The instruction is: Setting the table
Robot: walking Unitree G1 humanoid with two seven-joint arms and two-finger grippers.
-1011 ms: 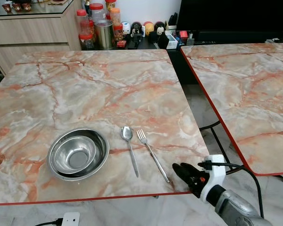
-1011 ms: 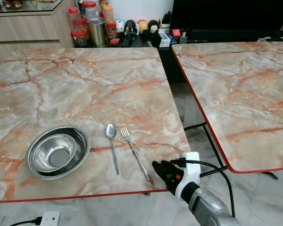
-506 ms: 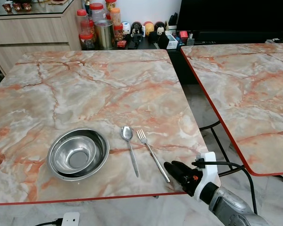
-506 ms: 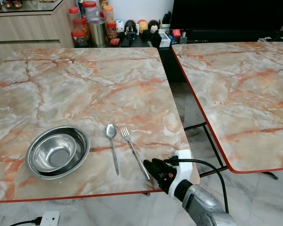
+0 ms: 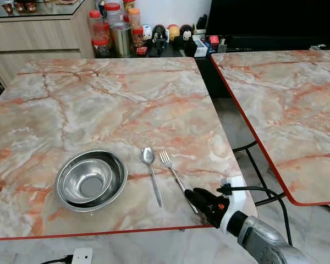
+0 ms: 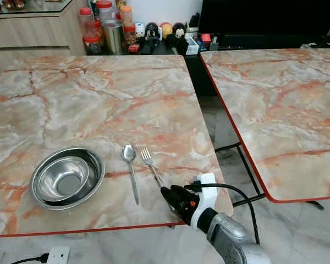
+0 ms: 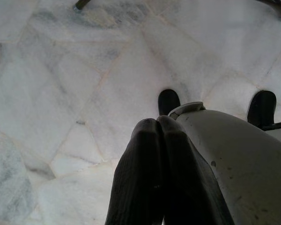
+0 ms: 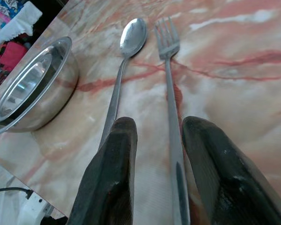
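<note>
Since a second ago the right gripper [image 8: 154, 173] has slid in over the tabletop [image 5: 99, 99] edge, its open fingers now straddling the fork [image 8: 171, 117] handle. That fork lies beside the spoon [image 5: 150, 171], right of the steel bowl [image 5: 91, 180]; a grasp looks imminent. Left gripper [image 7: 160, 178] hangs closed above the floor.

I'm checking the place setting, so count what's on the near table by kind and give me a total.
Bowls: 2, nested as a stack
Spoons: 1
Forks: 1, its handle between the right claw's open fingers
Total: 4
</note>
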